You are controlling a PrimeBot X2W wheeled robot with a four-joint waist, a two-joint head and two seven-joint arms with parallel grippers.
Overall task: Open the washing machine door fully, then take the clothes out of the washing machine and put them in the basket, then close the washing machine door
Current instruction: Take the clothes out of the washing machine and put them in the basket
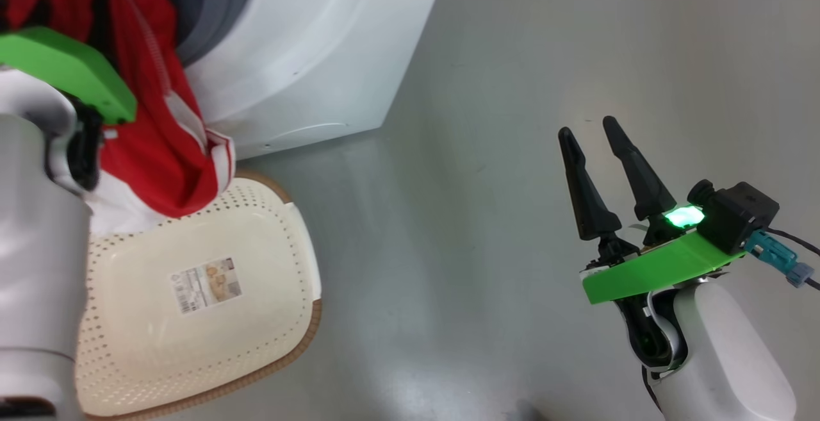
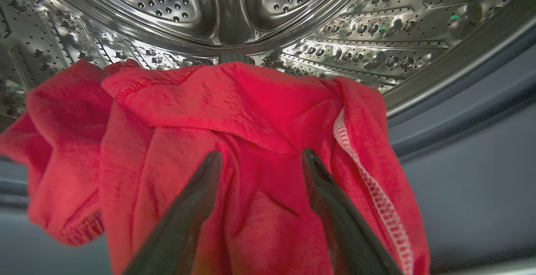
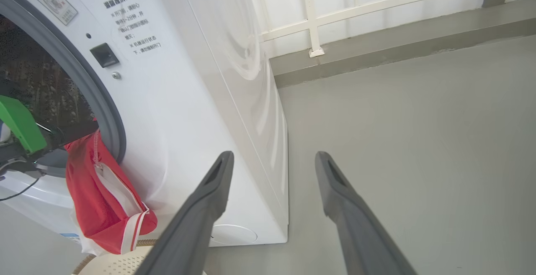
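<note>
We had our left gripper (image 2: 260, 152) spread wide with the clothes (image 2: 251, 99) bunched right ahead of it; our right gripper (image 1: 586, 126) sat apart too, empty.

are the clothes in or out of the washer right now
Half out: the clothes drape over the washing machine drum lip and hang down its front toward the basket.

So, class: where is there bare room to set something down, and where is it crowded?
Free: the floor between washing machine and right gripper, and inside the basket. Crowded: the drum mouth, with clothes and left gripper.
</note>
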